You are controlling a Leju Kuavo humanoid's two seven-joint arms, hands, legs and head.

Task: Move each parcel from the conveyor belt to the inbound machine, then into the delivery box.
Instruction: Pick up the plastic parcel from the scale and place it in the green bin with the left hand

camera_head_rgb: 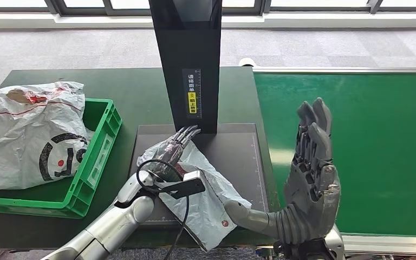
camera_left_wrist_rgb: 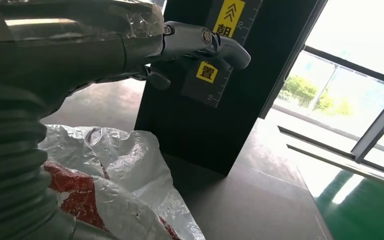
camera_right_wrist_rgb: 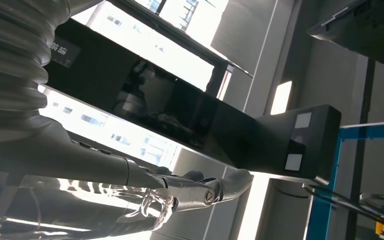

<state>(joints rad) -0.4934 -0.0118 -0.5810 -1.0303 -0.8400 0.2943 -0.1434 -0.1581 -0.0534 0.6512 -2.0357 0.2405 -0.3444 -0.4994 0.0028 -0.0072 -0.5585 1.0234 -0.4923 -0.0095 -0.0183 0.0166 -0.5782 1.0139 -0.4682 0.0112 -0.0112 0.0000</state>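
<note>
The left hand lies flat, fingers extended, on the parcel at the inbound machine; the right hand stands upright, fingers apart, empty.

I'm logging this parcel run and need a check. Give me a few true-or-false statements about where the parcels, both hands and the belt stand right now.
1. A grey parcel lies on the machine's platform. True.
2. The left hand rests on that parcel. True.
3. The right hand grips the parcel. False: it is raised over the platform's edge, fingers straight, holding nothing.
4. The green crate holds no parcel. False: a large white parcel lies in it.
5. A parcel waits on the belt. False: the visible green belt is bare.
</note>
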